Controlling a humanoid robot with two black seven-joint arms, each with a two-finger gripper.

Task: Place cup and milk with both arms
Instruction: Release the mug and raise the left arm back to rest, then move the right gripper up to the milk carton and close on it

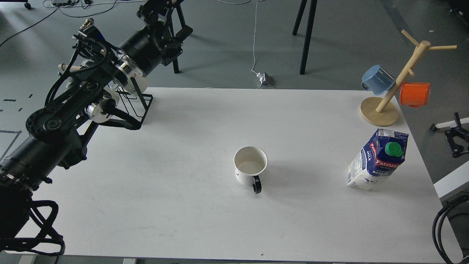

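The cup [250,167], a white mug with a cream inside and a dark handle turned to the front, stands upright near the middle of the white table [183,205], and nothing holds it. The milk [379,159], a blue-and-white Pascual carton with a green cap, stands at the right, also free. My left arm is raised far to the back left; its gripper [159,9] is at the top edge, well away from the cup, and its fingers cannot be told apart. My right gripper [456,137] shows small and dark off the table's right edge, beside the milk.
A black wire mug rack [141,104] stands at the back left corner, mostly behind my left arm. A wooden mug tree [379,112] at the back right carries a blue mug [377,80] and an orange mug [414,94]. Black cables [439,227] hang at the front right.
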